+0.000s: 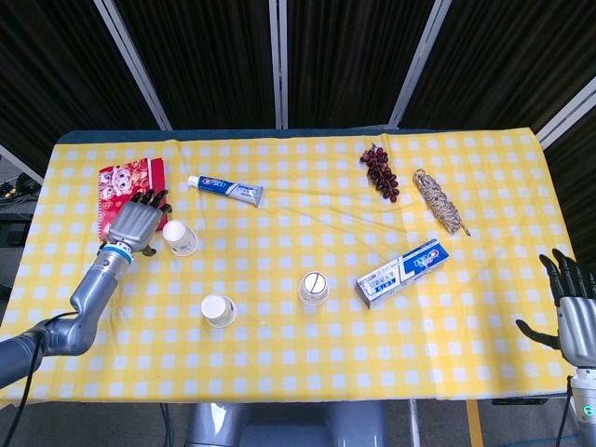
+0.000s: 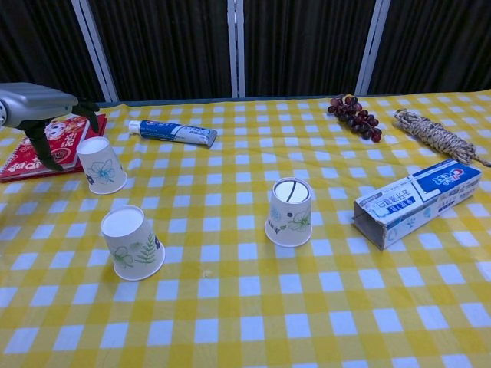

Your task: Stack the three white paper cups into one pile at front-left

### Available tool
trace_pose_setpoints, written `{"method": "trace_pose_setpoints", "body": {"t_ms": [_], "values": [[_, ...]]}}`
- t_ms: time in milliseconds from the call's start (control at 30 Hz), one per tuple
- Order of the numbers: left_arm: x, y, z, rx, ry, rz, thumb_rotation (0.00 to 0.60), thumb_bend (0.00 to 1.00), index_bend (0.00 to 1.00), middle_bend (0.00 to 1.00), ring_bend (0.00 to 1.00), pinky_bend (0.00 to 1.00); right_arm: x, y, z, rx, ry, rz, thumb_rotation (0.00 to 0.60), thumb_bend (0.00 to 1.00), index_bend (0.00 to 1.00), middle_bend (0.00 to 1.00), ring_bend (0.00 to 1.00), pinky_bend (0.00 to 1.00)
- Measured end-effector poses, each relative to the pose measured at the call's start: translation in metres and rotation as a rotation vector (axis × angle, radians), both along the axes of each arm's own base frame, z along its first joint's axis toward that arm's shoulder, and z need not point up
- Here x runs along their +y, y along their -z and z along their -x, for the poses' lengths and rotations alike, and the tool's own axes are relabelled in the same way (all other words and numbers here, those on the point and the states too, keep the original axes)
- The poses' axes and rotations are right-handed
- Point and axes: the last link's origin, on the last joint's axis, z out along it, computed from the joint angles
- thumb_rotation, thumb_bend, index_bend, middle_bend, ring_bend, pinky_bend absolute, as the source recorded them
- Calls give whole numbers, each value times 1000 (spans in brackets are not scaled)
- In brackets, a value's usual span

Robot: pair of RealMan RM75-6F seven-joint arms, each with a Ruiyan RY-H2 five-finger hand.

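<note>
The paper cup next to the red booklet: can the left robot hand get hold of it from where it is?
Probably yes. The left robot hand is open right beside that paper cup, with nothing between them.

Silver-grey left hand (image 1: 136, 223), black fingers, blue wrist band, grey arm

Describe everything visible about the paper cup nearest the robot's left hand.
This paper cup is white with a faint blue-green flower print on its side. It stands upside down on the yellow checked tablecloth, wide rim down and flat base up, upright rather than tilted. It sits at the table's left, just in front of the red booklet and apart from the other two cups. The left hand is right beside it, fingers spread; whether they touch the cup cannot be told. Nothing is stacked on it.
</note>
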Motion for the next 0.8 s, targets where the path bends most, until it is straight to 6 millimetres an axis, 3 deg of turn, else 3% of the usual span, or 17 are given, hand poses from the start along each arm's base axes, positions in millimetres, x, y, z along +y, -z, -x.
{"method": "trace_pose_setpoints", "body": {"t_ms": [200,467,800], "values": [[4,11,-5,-10,19,3,600,257,291,0,1,108,-1,2,2,4,7,-7,600,8,76,0,0,0],[6,23,-14,-31,54,3,600,262,364,0,1,109,-1,3,2,3,5,-12,600,7,76,0,0,0],[2,22,-14,-48,59,-3,600,268,385,0,1,109,0,3,0,1,-3,-13,600,9,76,0,0,0]]}}
